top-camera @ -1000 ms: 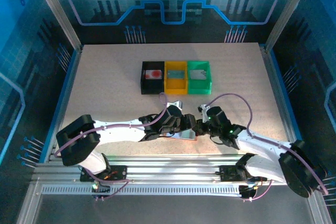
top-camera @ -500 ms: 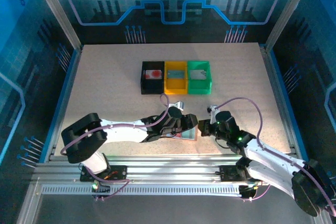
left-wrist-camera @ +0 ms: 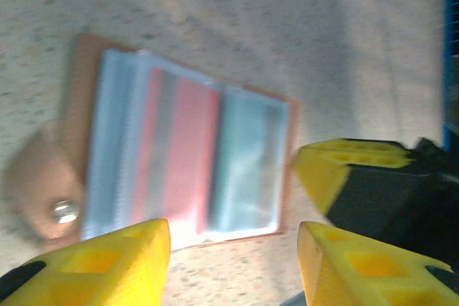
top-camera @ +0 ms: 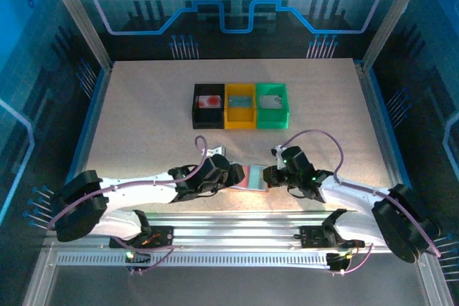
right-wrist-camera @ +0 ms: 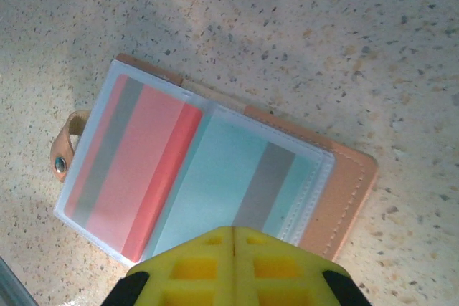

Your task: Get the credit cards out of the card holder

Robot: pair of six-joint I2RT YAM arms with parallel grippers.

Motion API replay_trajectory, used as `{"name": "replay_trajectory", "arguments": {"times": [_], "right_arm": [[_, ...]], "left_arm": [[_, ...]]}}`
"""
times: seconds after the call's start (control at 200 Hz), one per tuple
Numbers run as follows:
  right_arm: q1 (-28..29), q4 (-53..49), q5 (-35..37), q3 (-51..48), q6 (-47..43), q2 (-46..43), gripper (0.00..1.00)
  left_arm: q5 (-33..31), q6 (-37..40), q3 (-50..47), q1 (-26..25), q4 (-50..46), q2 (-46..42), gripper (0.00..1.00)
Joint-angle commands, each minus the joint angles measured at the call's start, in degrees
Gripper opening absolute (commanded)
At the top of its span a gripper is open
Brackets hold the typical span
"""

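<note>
Nearest us, low in the middle of the top view, the two hands meet over the wallet (right-wrist-camera: pixel 351 188), which lies spread open and flat on the bench (top-camera: pixel 143 120) close to its front edge. The left hand (left-wrist-camera: pixel 233 252) comes in from the left with its fingers apart and nothing between them. In its own camera the open wallet fills the upper middle of the frame beyond the fingertips. The right hand (right-wrist-camera: pixel 233 243) comes in from the right with its fingers pressed together on nothing. Their joined tip stands at the bottom of its frame, over the lower edge of the wallet, and we cannot tell whether it touches the wallet or hangs just above it.

Inside the wallet, the red card (right-wrist-camera: pixel 136 170) sits in the left clear sleeve and the teal card (right-wrist-camera: pixel 229 184) in the right one, side by side, with the snap tab (right-wrist-camera: pixel 64 150) sticking out at the left edge. Neither card shows a corner past its sleeve.

Farther back, at the middle of the bench, a black bin (top-camera: pixel 208 123), a yellow bin (top-camera: pixel 240 122) and a green bin (top-camera: pixel 272 120) stand touching in a row, well apart from the wallet. Each holds something small and flat that we cannot identify.

We judge the task barely begun: the wallet is open, and both cards remain to be drawn out.
</note>
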Motion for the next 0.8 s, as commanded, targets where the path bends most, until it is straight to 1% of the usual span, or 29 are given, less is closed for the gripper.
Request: {"name": "replay_trajectory", "arguments": {"times": [0.0,0.195,0.66,0.795], "right_arm": [[0.8,0.82,-0.77,1.9,0.07,1.69,0.0],[1.32,0.36,-0.68,2.95,-0.11,3.79,0.0],[1.39,-0.88,-0.68,4.16,-0.2,6.34,0.0],[1.43,-0.91,-0.81,4.21,-0.23,6.32,0.0]], "left_arm": [[-2.29,-0.24,-1.51,0.77,-3.27,-2.08,0.5],[-1.49,0.08,-1.19,1.31,-3.13,-0.84,0.5],[1.97,0.91,2.12,1.66,-0.82,6.22,0.49],[2.42,0.85,2.61,1.67,0.18,6.95,0.46]]}}
